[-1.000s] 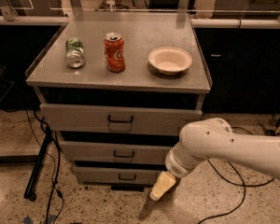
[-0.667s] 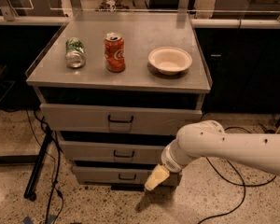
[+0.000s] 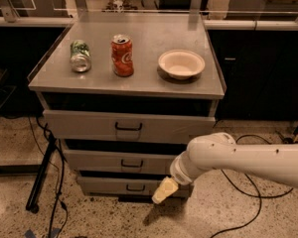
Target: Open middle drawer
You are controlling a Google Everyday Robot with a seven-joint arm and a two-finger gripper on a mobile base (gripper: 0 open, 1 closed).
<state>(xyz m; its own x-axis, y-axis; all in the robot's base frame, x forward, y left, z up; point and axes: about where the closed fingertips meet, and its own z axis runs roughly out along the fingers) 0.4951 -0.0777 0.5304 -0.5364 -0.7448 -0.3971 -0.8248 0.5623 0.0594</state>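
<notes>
The middle drawer (image 3: 102, 161) sits second of 3 grey fronts stacked under the front edge of the worktop (image 3: 154, 87), its small black handle (image 3: 132, 165) at centre and a dark band showing above its front. The right end of that front is hidden behind the white arm (image 3: 238, 156), which reaches in from the right below the worktop's front right corner. The gripper (image 3: 165, 191), pale yellow at its tip, points down and to the left, lower than the middle drawer's handle and to its right, in front of the right part of the bottom drawer (image 3: 109, 185); whether the jaws are released or clenched I cannot tell, nor whether the gripper touches that front. The top drawer (image 3: 84, 124) is the broadest of the 3. On the worktop, a green can (image 3: 80, 56) lies on its side near the left edge, a red can (image 3: 122, 55) stands upright just beside it, and a pale bowl (image 3: 181, 63) rests toward the right edge. Black cables (image 3: 241, 191) trail over the speckled floor (image 3: 20, 148).
</notes>
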